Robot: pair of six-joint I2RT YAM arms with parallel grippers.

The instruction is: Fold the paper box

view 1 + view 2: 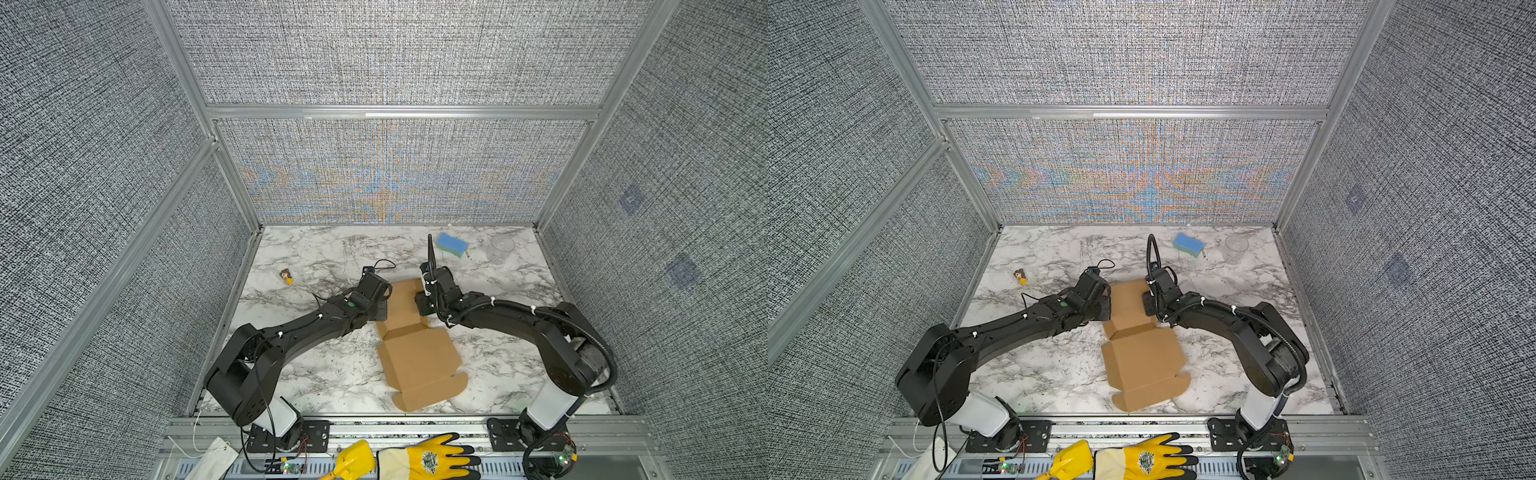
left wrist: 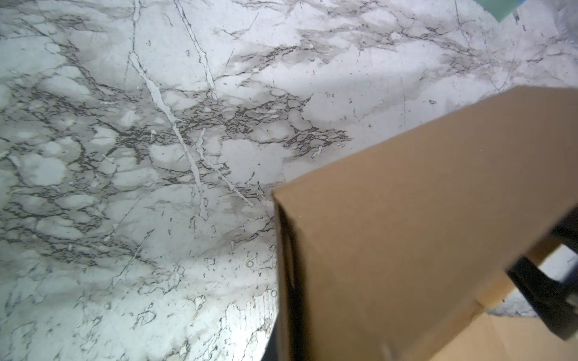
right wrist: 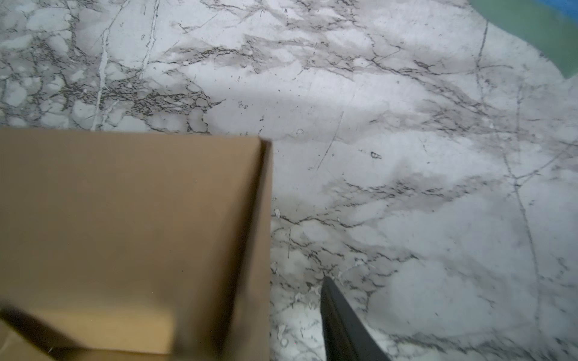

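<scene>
The paper box point(image 1: 419, 357) point(image 1: 1144, 359) is brown cardboard in the middle of the marble table, partly formed. Its near panel and front flap lie flat, and its far part point(image 1: 405, 299) stands raised between my two grippers. My left gripper point(image 1: 384, 301) point(image 2: 281, 343) is shut on the box's left side wall point(image 2: 391, 234); the cardboard hides its fingers. My right gripper point(image 1: 422, 301) point(image 3: 294, 300) is open at the right side wall point(image 3: 156, 218). One of its fingers point(image 3: 341, 325) stands apart from the cardboard over bare marble, and the box hides the other.
A blue sponge point(image 1: 453, 244) and a clear plastic cup point(image 1: 503, 245) sit at the back right. A small figurine point(image 1: 286, 276) lies at the left. Yellow gloves point(image 1: 428, 459) rest on the front rail outside the table. Fabric walls close in three sides.
</scene>
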